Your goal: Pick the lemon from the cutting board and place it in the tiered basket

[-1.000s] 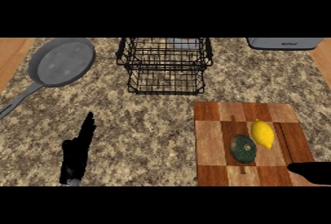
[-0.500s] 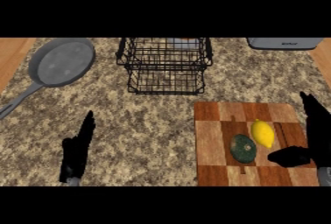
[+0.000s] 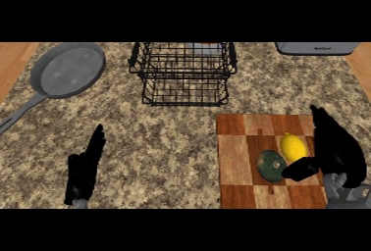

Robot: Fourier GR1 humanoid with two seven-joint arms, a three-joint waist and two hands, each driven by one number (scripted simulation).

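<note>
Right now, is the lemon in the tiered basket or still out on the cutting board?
Out. The lemon lies on the cutting board beside a dark green fruit, with the right hand open next to it.

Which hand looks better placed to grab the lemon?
The right hand: it is open right beside the lemon on the cutting board. The left hand rests far across the counter.

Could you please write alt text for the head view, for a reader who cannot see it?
The right hand, open, flanks a yellow lemon beside a dark green fruit on a wooden cutting board. A black wire tiered basket stands behind; the left hand rests open at lower left.
</note>
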